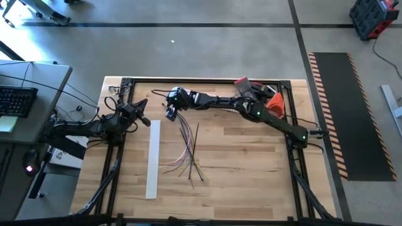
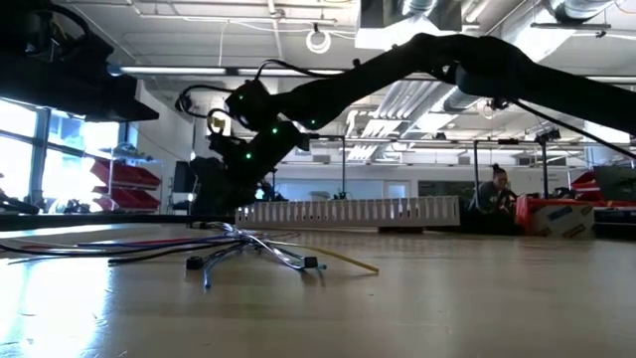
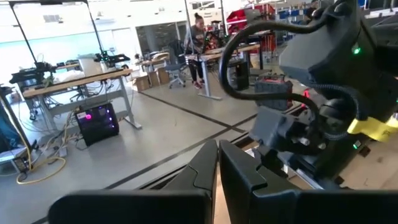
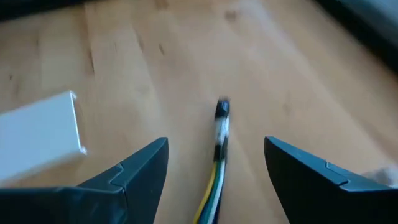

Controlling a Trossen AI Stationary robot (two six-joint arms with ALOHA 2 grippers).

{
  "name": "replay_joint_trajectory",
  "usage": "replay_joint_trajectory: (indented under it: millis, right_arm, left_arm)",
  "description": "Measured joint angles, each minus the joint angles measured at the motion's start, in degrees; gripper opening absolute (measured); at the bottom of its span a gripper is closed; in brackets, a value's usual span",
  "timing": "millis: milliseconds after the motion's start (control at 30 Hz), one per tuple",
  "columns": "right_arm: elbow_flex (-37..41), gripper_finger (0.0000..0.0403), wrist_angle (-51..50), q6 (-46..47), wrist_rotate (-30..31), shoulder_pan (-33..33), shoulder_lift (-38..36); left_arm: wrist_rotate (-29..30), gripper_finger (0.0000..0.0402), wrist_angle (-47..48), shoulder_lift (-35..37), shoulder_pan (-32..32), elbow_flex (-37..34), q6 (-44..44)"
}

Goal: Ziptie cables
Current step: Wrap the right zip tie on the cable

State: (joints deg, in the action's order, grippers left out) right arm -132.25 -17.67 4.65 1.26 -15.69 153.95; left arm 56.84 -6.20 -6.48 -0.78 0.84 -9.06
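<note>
On the wooden table (image 1: 251,163) your right gripper (image 1: 170,112) hung released over the cables (image 1: 188,150) at twelve o'clock, left gripper (image 1: 139,112) clenched empty at nine, so you likely needed to gather them next.

Pale wood-grain bench (image 1: 251,163). White strip (image 1: 152,158). Cables (image 1: 188,150): dark, grey, reddish, greenish; yellow and black at cable tip (image 4: 219,134). Black arms with green LEDs. Dark right pincer (image 4: 216,163). Orange-and-black hazard striping edging black floor mat (image 1: 352,113).
</note>
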Motion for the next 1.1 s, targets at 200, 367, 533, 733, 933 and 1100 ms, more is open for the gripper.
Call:
replay_joint_trajectory:
  millis: [200, 367, 533, 733, 933, 1100]
  right_arm:
    - [0.0, 0.0219, -3.0, 0.7, 0.6, -0.1, 0.0]
    - [-0.1, 0.0166, -3.4, 0.1, 1.9, 0.0, 0.6]
    - [-0.3, 0.0126, -3.3, -2.2, 2.6, 0.3, 1.8]
    - [-0.2, 0.0096, -3.6, -4.1, 2.8, 1.1, 2.0]
    - [-0.3, 0.0099, -3.2, -3.1, 3.0, 1.3, 2.0]
    - [-2.5, 0.0135, -3.8, -4.3, 3.6, 2.2, 2.0]
  left_arm:
    - [-3.7, 0.0, 0.0, 0.0, 0.0, 0.0, 0.0]
    - [-7.3, 0.0, 0.1, 0.0, 0.0, 0.0, 0.9]
    - [-9.2, 0.0, 0.7, 0.0, 0.0, 0.0, 2.9]
    - [-10.9, 0.0, 0.9, 0.0, 0.0, 0.0, 4.3]
    - [-10.9, 0.0, 0.8, 0.0, 0.0, 0.0, 4.4]
    - [-10.9, 0.0, 0.8, 0.0, 0.0, 0.0, 4.4]
